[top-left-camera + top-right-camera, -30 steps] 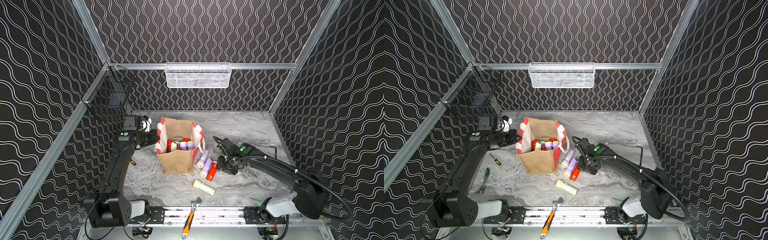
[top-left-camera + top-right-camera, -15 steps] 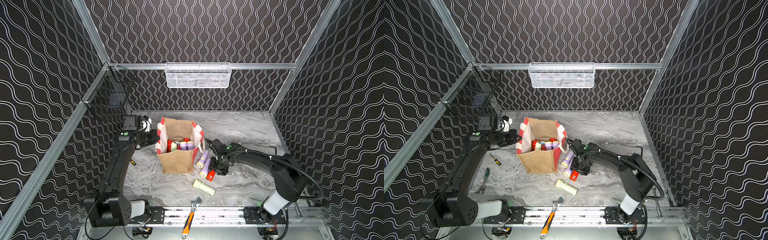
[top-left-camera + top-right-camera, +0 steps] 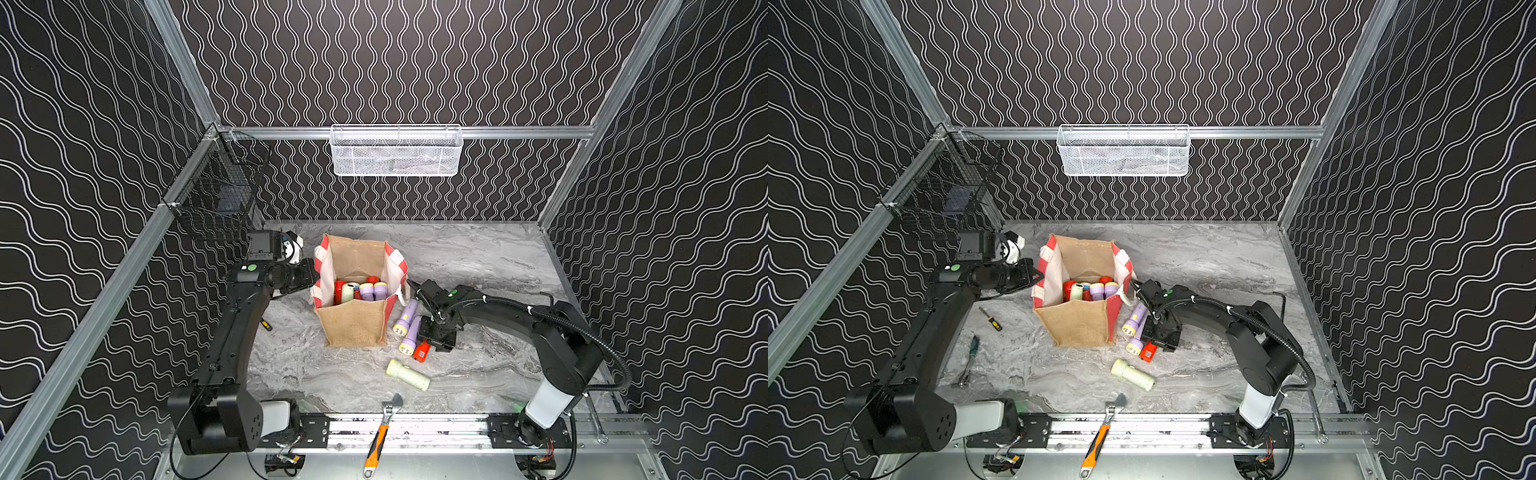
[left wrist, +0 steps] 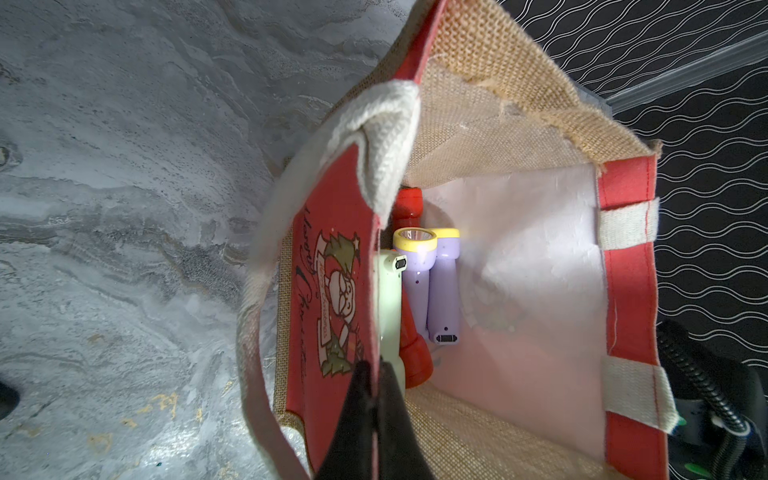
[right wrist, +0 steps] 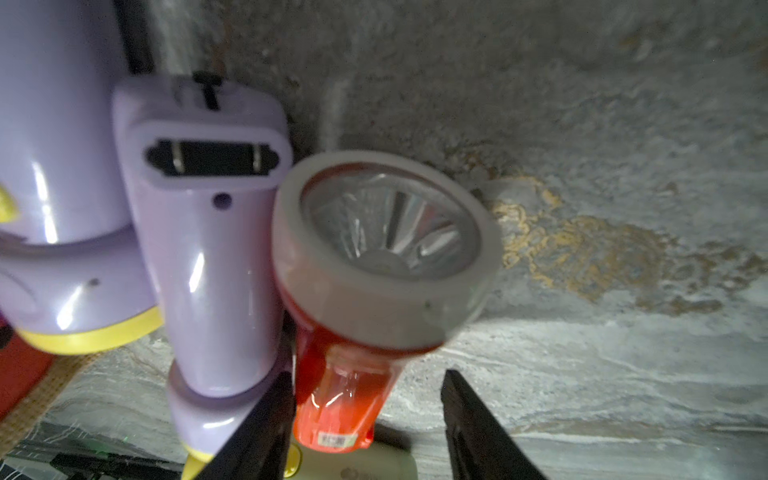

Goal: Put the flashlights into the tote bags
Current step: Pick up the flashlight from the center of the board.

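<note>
At four o'clock from the tote bag (image 3: 353,324), you've four flashlights (image 3: 406,319) left, several bagged; left gripper (image 4: 376,374) pinches its wall, right gripper (image 5: 368,378) gapes around the red flashlight (image 5: 374,249).

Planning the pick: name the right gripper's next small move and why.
Probably close the right gripper on the red plastic flashlight: its open jaws straddle the handle, one finger beside the lilac plastic flashlight, and the left gripper pinches the tan burlap tote bag.
</note>
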Action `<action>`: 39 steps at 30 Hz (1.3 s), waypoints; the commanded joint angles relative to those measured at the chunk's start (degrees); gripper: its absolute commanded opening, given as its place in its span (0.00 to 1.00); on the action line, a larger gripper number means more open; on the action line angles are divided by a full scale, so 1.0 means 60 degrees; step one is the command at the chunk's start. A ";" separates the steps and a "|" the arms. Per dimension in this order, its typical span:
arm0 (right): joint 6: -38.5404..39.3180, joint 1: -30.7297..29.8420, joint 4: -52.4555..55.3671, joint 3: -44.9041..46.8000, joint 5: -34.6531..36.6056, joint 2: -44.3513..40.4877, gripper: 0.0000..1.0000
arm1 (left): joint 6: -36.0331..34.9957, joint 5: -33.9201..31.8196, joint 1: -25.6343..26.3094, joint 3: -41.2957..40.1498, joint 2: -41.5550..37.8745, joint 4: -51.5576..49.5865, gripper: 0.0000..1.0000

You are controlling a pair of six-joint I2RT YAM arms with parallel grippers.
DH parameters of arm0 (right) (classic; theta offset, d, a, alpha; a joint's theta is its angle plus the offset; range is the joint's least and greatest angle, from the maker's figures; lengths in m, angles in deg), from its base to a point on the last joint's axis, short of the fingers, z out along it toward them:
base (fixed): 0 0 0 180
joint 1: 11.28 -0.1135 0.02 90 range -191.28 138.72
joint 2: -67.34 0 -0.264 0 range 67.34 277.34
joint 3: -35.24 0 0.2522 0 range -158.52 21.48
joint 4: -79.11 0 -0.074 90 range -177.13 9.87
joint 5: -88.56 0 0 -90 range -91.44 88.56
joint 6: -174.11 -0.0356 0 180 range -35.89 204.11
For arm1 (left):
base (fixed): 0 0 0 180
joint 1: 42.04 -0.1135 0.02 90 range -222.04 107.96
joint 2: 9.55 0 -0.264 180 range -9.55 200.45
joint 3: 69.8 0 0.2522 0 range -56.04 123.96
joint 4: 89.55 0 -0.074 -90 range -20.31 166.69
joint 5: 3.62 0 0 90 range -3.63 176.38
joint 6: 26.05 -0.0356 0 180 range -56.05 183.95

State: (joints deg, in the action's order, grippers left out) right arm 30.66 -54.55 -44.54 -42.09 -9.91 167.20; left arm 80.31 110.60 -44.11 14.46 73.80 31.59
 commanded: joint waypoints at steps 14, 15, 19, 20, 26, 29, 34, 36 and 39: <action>0.0198 0.0113 0.0350 0.0654 0.0950 -0.0440 0.56 | 0.0045 0.0064 0.0000 -0.0001 -0.0015 0.0227 0.06; 0.0220 0.0133 0.0367 0.0621 0.0957 -0.0344 0.56 | 0.0053 0.0028 -0.0003 -0.0002 -0.0033 0.0228 0.06; 0.0193 0.0129 0.0317 0.0706 0.1011 -0.0251 0.55 | 0.0027 -0.0024 0.0000 -0.0023 -0.0051 0.0215 0.06; 0.0191 0.0136 0.0328 0.0722 0.1038 -0.0230 0.55 | 0.0033 -0.0024 0.0005 -0.0031 -0.0052 0.0218 0.06; 0.0207 0.0132 0.0283 0.0708 0.1193 -0.0103 0.52 | 0.0027 -0.0015 0.0014 -0.0044 -0.0054 0.0237 0.06; 0.0251 0.0136 0.0376 0.0637 0.1351 -0.0017 0.50 | 0.0027 -0.0024 -0.0007 -0.0046 -0.0093 0.0218 0.06; 0.0295 0.0133 0.0495 0.0622 0.1553 -0.0031 0.47 | 0.0027 -0.0039 0.0004 -0.0036 -0.0099 0.0217 0.06; 0.0324 0.0134 0.0593 0.0593 0.1639 -0.0057 0.44 | 0.0027 -0.0039 0.0004 -0.0044 -0.0103 0.0223 0.06; 0.0369 0.0121 0.0675 0.0587 0.1741 -0.0133 0.42 | 0.0027 -0.0052 0.0004 -0.0046 -0.0123 0.0225 0.06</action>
State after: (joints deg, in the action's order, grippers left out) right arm 32.67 -53.72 -42.57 -38.16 -1.26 166.94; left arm 80.31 110.43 -44.11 14.33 73.48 31.57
